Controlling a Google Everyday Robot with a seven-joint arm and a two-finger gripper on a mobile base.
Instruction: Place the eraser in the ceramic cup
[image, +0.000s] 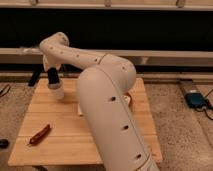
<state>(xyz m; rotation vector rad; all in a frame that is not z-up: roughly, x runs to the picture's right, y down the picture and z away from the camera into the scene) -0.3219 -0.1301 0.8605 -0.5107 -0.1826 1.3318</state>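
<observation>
**Gripper over the cup at the table's 10 o'clock**

Nearest you, the arm's thick white link (117, 127) rises from the bottom edge and covers the table's centre and part of its near edge. The wooden table (55, 150) lies under it. At about 8 o'clock on the top you have the red-brown stick (39, 134), lying aslant near the left edge, well apart from everything else. On the floor at the far left, level with the stick, a small dark thing (3, 143) is cut off by the frame.

Further in, near the table's middle, a pale white block (80, 109) shows just beside the arm, partly hidden behind it. On the arm's other side, toward 2 o'clock, a sliver of a round rim (130, 99) peeks out.

At 10 o'clock stands the ceramic cup (56, 92), upright on the wood. The pale gripper (52, 78) hangs above it, with a dark shape whose lower end is at the cup's mouth. You cannot tell whether the gripper is spread, pressed together or pinching something. The eraser cannot be told apart from that dark shape.

Off the table at 3 o'clock, a blue device (195, 99) sits on the floor. Beyond the table's 10 o'clock corner is a black object (34, 78), then the long pale ledge (170, 54).
</observation>
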